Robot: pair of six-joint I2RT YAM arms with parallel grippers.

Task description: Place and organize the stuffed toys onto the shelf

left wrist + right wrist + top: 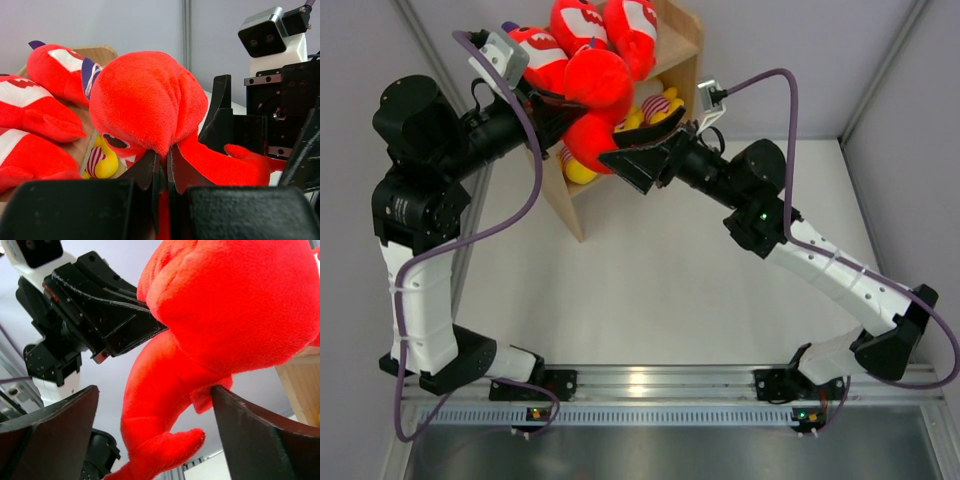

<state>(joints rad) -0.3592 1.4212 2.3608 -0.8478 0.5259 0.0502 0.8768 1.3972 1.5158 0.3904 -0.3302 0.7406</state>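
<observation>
A red shark plush (598, 80) hangs in front of the wooden shelf (682, 42). My left gripper (558, 103) is shut on a fold of its underside (161, 162). My right gripper (655, 138) is open just below it; the shark's tail (150, 405) hangs between its spread jaws (155, 390), and the right finger (250, 425) touches a small fin. Three more red sharks (575, 22) lie on the shelf's top tier (45, 110). Yellow striped plushes (658, 106) sit on the lower tier, one showing under the held shark (102, 161).
The shelf stands at the table's far edge, its side panel (563, 200) facing the left arm. The two grippers are close together in front of it; the right wrist camera (272, 36) is close beside the held shark. Grey walls stand on either side of the white table (650, 300).
</observation>
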